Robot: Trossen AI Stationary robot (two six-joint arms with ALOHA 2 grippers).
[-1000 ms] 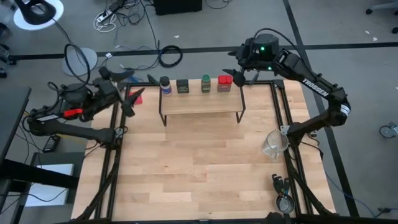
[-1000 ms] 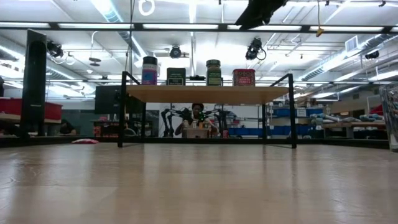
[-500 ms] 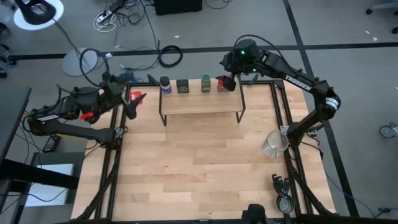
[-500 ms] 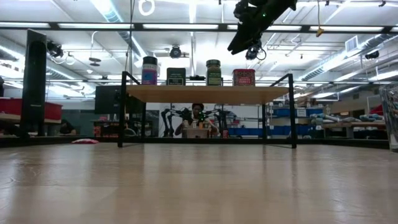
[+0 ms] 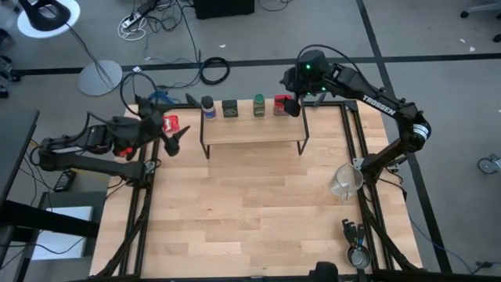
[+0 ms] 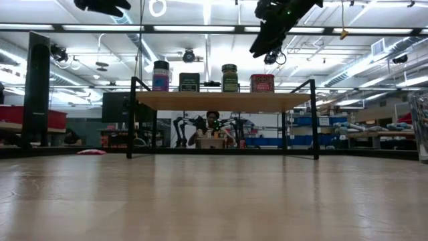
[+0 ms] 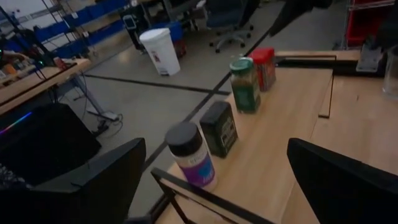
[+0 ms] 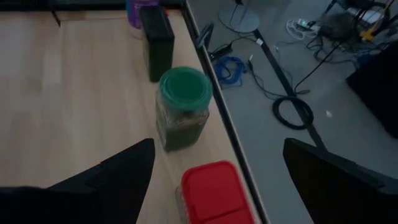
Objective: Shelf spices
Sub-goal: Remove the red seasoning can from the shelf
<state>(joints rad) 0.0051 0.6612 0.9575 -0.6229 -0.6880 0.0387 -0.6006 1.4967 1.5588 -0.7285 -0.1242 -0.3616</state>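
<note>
Four spice containers stand in a row along the far edge of the shelf (image 5: 253, 131): black-capped jar (image 5: 207, 106), dark olive tin (image 5: 230, 109), green jar (image 5: 259, 106), red tin (image 5: 280, 105). The low view shows all of them upright on the plank (image 6: 214, 100). My right gripper (image 5: 292, 105) hovers open above the red tin (image 8: 208, 190), its fingers (image 8: 112, 180) spread wide of it, and touches nothing. My left gripper (image 5: 174, 134) is open, high beyond the shelf's left end, facing along the row, the black-capped jar (image 7: 189, 155) nearest.
A flat red-and-white packet (image 5: 170, 123) lies on the table by the left gripper. A clear plastic cup (image 5: 346, 182) stands at the table's right edge, with a small metal thing (image 5: 356, 254) near the right near corner. A person (image 6: 212, 127) sits far behind the table.
My right gripper has come down above the red tin, then nearly held still. My left arm has come down and turned. The containers have not moved.
</note>
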